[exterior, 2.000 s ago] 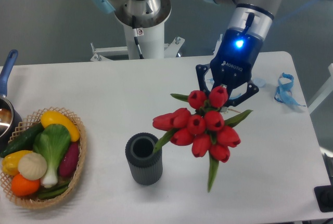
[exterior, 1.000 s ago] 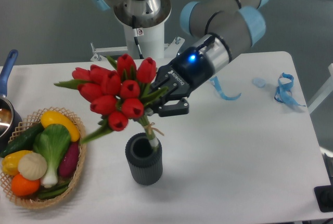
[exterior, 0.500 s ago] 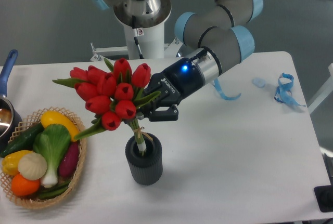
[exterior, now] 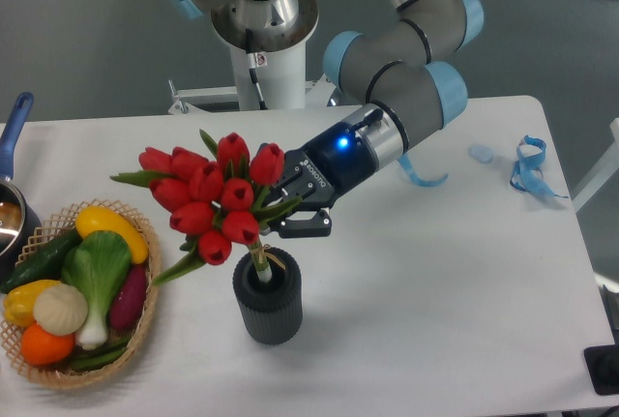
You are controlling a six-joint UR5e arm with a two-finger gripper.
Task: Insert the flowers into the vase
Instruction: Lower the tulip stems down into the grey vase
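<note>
Vase [exterior: 267, 297] on desk [exterior: 455, 282], nearest. Stem ends now sit lower inside its mouth than half a second ago. Flowers [exterior: 215, 199] lean left over the rim, heads slightly lower. My gripper [exterior: 286, 206] behind, jaws clamped on the stems, has dropped with them. Insertion seems nearly done; release looks close.

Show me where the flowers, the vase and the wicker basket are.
flowers [exterior: 221, 201]: fixed camera, on a red bud mid-bunch.
vase [exterior: 270, 315]: fixed camera, on its ribbed outer wall.
wicker basket [exterior: 147, 311]: fixed camera, on its right rim.
</note>
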